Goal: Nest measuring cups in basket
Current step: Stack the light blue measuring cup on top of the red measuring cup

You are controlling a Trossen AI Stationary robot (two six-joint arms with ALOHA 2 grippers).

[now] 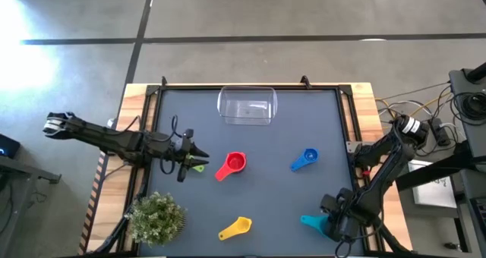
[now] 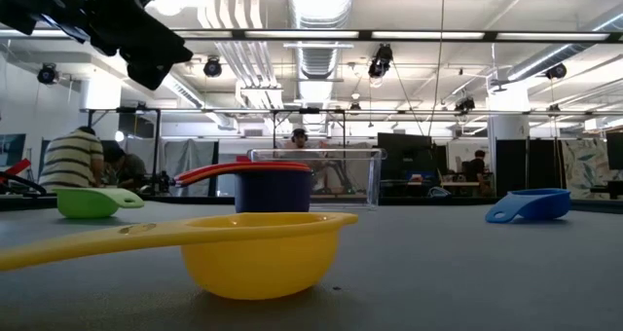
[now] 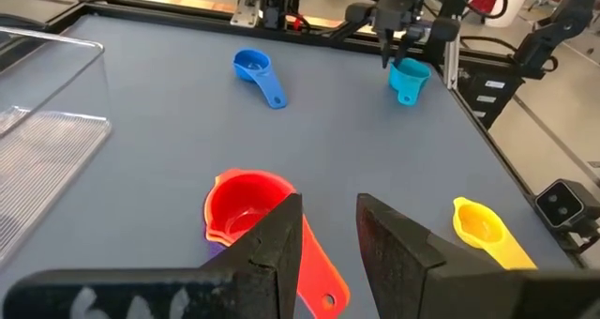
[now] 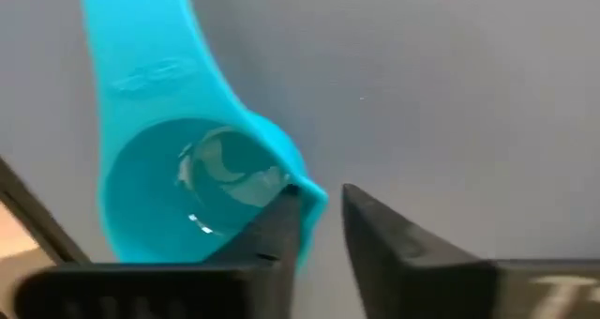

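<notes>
Right wrist view: right gripper (image 4: 314, 216) jaws narrowly parted astride teal cup (image 4: 187, 202) rim; could slip; left gripper (image 3: 328, 239) mostly closed.

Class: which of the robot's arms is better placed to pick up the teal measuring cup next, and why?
Right. The right gripper is already at the teal measuring cup, one jaw at its rim. The left gripper is across the table near the green cup.

Glossy plastic teal cup (image 4: 192, 183) and yellow cup (image 2: 258, 253); clear plastic basket (image 1: 247, 106) with ribbed bottom; matt grey surface (image 1: 304, 121).
</notes>
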